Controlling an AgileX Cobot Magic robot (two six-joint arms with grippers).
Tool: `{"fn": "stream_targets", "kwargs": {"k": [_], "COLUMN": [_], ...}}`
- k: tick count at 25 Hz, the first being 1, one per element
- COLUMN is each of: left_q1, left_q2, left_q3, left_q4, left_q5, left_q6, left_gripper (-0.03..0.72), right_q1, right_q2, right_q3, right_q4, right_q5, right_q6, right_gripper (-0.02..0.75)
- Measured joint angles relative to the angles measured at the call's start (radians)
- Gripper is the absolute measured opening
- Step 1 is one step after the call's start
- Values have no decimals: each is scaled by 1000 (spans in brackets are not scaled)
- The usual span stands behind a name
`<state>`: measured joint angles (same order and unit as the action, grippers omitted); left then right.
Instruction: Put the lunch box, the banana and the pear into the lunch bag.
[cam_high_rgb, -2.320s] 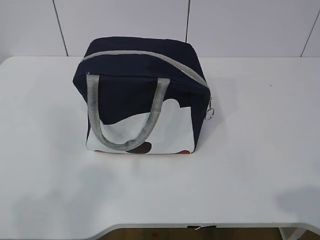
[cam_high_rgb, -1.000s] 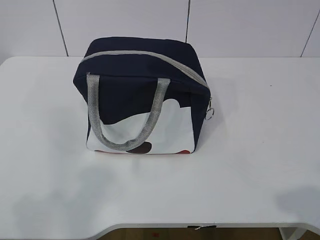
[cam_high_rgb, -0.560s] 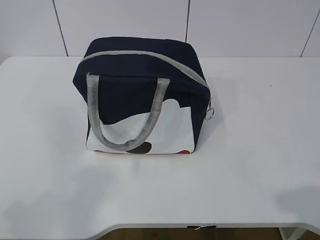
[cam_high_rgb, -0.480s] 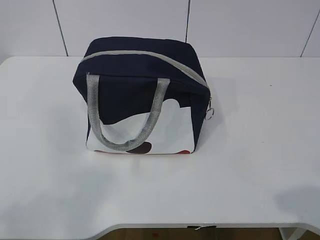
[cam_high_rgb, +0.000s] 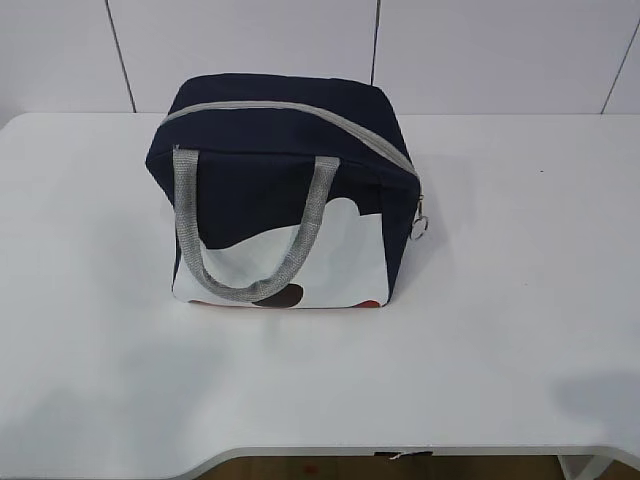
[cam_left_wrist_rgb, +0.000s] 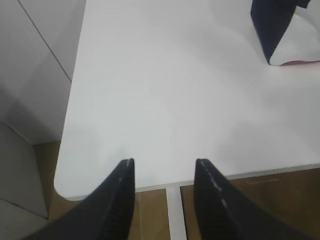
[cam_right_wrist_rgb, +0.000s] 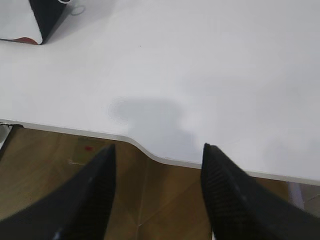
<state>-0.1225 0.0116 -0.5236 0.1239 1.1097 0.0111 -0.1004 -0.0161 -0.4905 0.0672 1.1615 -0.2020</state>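
Note:
The navy lunch bag (cam_high_rgb: 285, 190) stands upright on the white table (cam_high_rgb: 500, 330), zipped shut, with its metal ring pull (cam_high_rgb: 420, 226) hanging at the right end. A corner of the lunch bag (cam_left_wrist_rgb: 272, 35) shows at the top right of the left wrist view, and another corner of the lunch bag (cam_right_wrist_rgb: 45, 17) at the top left of the right wrist view. My left gripper (cam_left_wrist_rgb: 164, 162) hangs open and empty over the table's front left edge. My right gripper (cam_right_wrist_rgb: 158, 147) is open and empty over the front edge. The lunch box, banana and pear are out of view.
The table's front edge (cam_right_wrist_rgb: 165, 159) has a curved cut-out, with brown floor (cam_right_wrist_rgb: 150, 200) below. A white wall (cam_high_rgb: 300, 40) runs behind the table. Neither arm shows in the exterior view.
The bag has stayed still. The ring pull hangs still at the bag's right end. Both arms stay out of the exterior view.

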Motion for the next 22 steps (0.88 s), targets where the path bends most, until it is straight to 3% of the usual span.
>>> {"fn": "stream_targets", "kwargs": {"k": [10, 22], "left_q1": [85, 91], "left_q2": [0, 0], "left_q3": [0, 0], "left_q4": [0, 0], "left_q5": [0, 0], "left_q6": [0, 0], "left_gripper": [298, 288], "right_q1": [-18, -18], "right_q2": [0, 0], "right_q3": [0, 0], "right_q4": [0, 0], "right_q5": [0, 0], "right_q6": [0, -2], "right_gripper": [438, 438]}}
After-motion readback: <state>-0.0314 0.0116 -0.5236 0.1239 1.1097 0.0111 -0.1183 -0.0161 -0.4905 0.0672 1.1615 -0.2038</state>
